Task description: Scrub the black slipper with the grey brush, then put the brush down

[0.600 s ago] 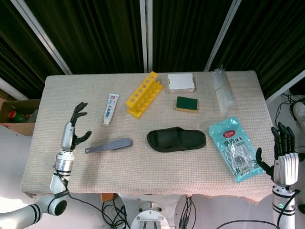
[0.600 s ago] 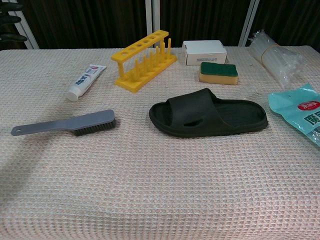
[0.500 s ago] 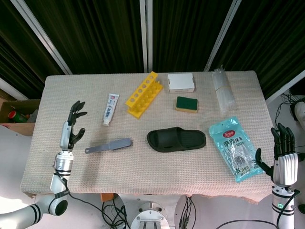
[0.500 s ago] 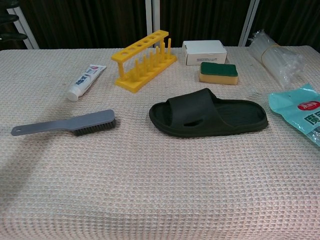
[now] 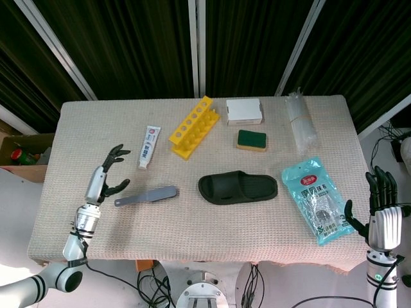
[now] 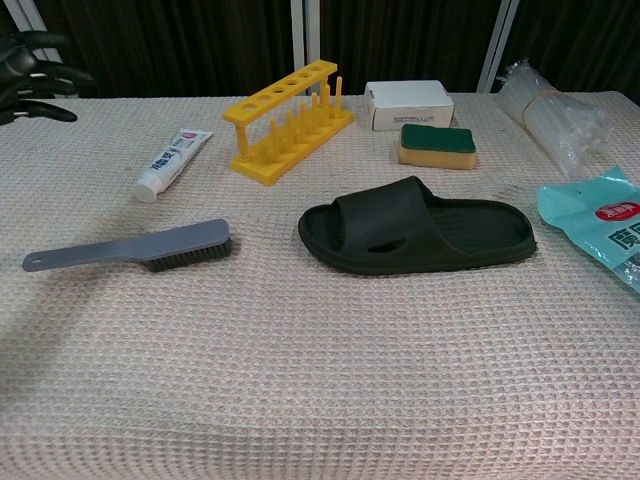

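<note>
The left robot hand (image 5: 106, 174) is hovering over the left part of the surface (image 5: 192, 224), released, its fingers spread and holding nothing; the chest view is catching only its dark fingertips at the upper left corner. Just to its right, the grey brush (image 5: 147, 195) is lying flat on the cloth, its handle end pointing toward that robot hand and its bristled head pointing toward the slipper (image 5: 237, 187). The brush's long axis is running roughly left to right, tilted slightly, so the handle end is the part nearest the fingers but not touching them. The black slipper is sitting sole-down near the middle of the surface, apart from the brush head, its length also running left to right with the toe strap toward the brush.

The right robot hand (image 5: 382, 206) is standing upright beyond the right edge, fingers extended and empty, well apart from both brush and slipper. The left is clearly the nearer hand for the pickup, and the grasp looks not yet begun; scrubbing is still all to do.

Further out, a toothpaste tube (image 5: 148, 146), a yellow rack (image 5: 193, 126), a white box (image 5: 244, 111) and a sponge (image 5: 251, 140) are lining the far side, with a blue packet (image 5: 316, 199) at the right.
</note>
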Tool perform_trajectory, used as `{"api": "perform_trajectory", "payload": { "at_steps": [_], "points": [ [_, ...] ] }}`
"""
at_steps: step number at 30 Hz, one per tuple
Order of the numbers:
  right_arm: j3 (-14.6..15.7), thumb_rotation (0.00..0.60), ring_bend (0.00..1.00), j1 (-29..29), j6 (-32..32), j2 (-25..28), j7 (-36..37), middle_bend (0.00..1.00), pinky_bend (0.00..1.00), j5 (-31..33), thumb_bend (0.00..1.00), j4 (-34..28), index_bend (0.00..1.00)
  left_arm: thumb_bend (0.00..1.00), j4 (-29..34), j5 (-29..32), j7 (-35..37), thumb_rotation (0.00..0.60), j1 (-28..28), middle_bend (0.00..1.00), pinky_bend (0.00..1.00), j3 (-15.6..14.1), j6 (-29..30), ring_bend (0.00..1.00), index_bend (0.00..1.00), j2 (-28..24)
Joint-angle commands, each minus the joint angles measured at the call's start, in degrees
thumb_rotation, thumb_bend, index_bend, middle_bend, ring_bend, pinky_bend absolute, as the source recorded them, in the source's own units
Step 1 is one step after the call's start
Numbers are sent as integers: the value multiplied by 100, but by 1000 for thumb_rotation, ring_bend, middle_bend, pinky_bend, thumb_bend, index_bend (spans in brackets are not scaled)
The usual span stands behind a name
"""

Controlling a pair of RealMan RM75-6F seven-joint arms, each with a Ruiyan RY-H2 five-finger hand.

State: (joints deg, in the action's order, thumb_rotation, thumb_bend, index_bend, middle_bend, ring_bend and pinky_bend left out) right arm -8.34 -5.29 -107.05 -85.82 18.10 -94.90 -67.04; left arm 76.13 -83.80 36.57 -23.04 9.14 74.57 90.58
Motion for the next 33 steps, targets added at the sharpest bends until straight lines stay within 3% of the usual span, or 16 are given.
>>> {"api": "perform_trajectory", "payload": {
  "at_steps": [1, 6, 8, 14, 33],
  "points": [
    [8, 600, 0, -2, 11, 0, -6, 0, 0, 2, 532, -6, 0, 82, 36, 16, -3080, 197, -147, 330, 265, -453, -529, 214, 279, -116],
    [2, 600, 0, 0, 27, 4, -27, 0, 0, 33, 526, -21, 0, 68, 106, 146, -4071, 278, -217, 336, 282, -574, -774, 234, 308, -4],
    [-3, 600, 0, 8, 63, 15, -15, 0, 0, 78, 511, -42, 0, 58, 37, 215, -4253, 285, -240, 333, 281, -600, -870, 234, 307, 133],
    [6, 600, 0, 24, 127, 24, 3, 0, 0, 142, 489, -24, 0, 59, -249, 393, -4376, 286, -291, 333, 291, -528, -976, 234, 306, 539],
    [-27, 600, 0, 54, 138, 72, 149, 0, 0, 222, 484, 37, 0, 178, -442, 639, -4703, 333, -414, 385, 353, -339, -1004, 285, 364, 849]
  ]
}}
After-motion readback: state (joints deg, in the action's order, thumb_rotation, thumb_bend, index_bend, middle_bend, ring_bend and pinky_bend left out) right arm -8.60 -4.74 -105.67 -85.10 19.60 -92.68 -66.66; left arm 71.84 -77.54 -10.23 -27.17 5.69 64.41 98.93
